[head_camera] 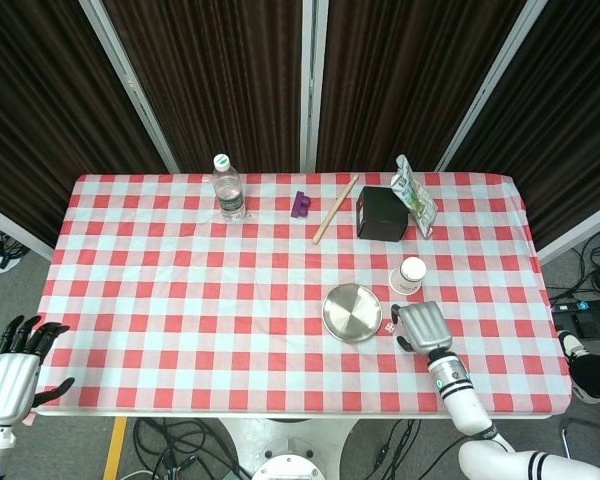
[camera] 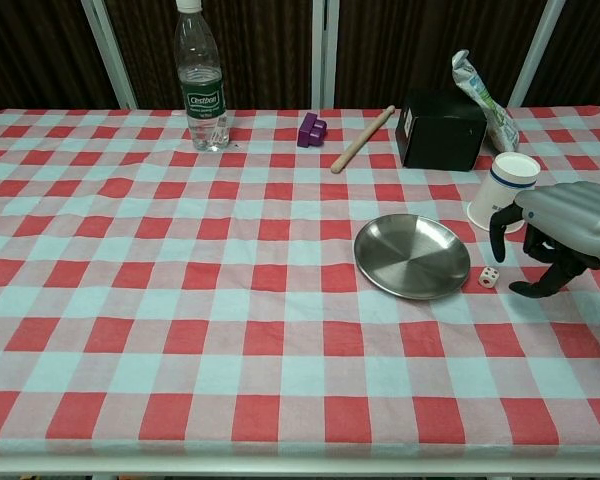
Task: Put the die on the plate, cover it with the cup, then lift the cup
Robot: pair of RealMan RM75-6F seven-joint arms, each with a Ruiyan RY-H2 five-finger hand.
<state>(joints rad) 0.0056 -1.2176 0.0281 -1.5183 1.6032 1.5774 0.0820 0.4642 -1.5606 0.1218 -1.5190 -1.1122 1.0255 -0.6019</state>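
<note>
We see the right hand (camera: pixel 565 225) low over the checked bench (camera: pixel 180 330), palm down, fingers (camera: pixel 497 232) curved downward and apart, grasping nothing. The die (camera: pixel 489 278) sits on the bench just beside those fingertips, on their inner side, apart from them as far as we can tell in the chest view; in the head view the same hand (head_camera: pixel 422 326) lies just right of the die (head_camera: pixel 389 327), nearly touching it. The plate (camera: pixel 412 255) lies bare on the bench just beyond the die from the hand, die close to its rim but not on it. The cup (camera: pixel 505 192) stands mouth down just behind the hand, toward the far edge, near the fingers but apart from them. Farther back from the hand we note a black box (camera: pixel 440 130) with a packet (camera: pixel 483 98) leaning at its side, a wooden stick (camera: pixel 361 139) lying slantwise, a small purple block (camera: pixel 311 130) and a water bottle (camera: pixel 201 80) standing upright, all well apart from the hand. The left hand (head_camera: pixel 12 372) shows only in the head view, off the near left corner of the bench, well apart from everything, fingers spread and holding nothing.
</note>
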